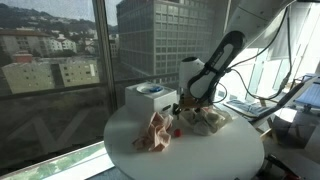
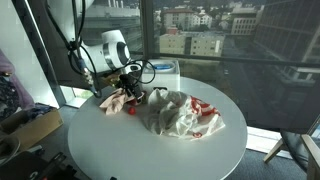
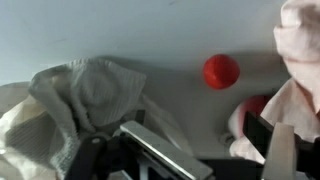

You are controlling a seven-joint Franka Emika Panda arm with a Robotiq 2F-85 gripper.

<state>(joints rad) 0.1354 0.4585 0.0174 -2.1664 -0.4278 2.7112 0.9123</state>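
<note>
Gripper (image 3: 210, 158) fingers apart, nothing clamped, low over the table (image 3: 150, 30). Grey cloth (image 3: 90, 95) sits beside one finger, pink cloth (image 3: 298, 95) beside the other. Red ball (image 3: 221, 71) lies just beyond, between the cloths. White box (image 2: 165, 72) stands at the table's far edge.

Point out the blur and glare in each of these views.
Wrist view: blurred throughout; small red ball and crumpled grey-white cloth soft-edged, dark gripper fingers fuzziest. Both exterior views: daylit from behind through tall glass windows; in an exterior view their right-hand panes wash out white.
</note>
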